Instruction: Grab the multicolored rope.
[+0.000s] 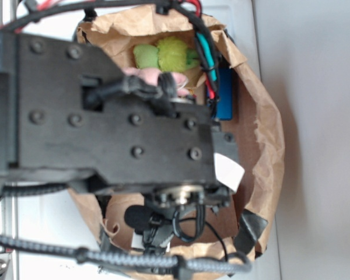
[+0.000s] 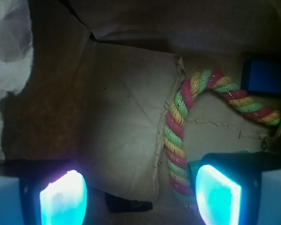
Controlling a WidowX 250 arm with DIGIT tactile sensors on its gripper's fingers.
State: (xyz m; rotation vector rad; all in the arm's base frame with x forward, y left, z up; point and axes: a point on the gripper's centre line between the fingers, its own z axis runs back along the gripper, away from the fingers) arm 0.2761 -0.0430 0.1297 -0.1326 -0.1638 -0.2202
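The multicolored rope (image 2: pixel 179 136) lies bent on the brown paper floor of the bag, red, yellow and pale green strands twisted together. One leg runs down toward the right pad; the other arcs right to the blue block. My gripper (image 2: pixel 140 199) is open above the bag floor, and its glowing pads (image 2: pixel 218 195) stand wide apart. The rope's lower stretch sits just inside the right pad, between the jaws. In the exterior view the black arm hides the rope.
A blue block (image 2: pixel 267 77) lies at the right, also seen as the blue block (image 1: pixel 224 93) beside the arm. A green fuzzy plush (image 1: pixel 166 53) and a pink plush (image 1: pixel 146 76) lie at the bag's far end. Paper bag walls (image 1: pixel 268 134) ring everything.
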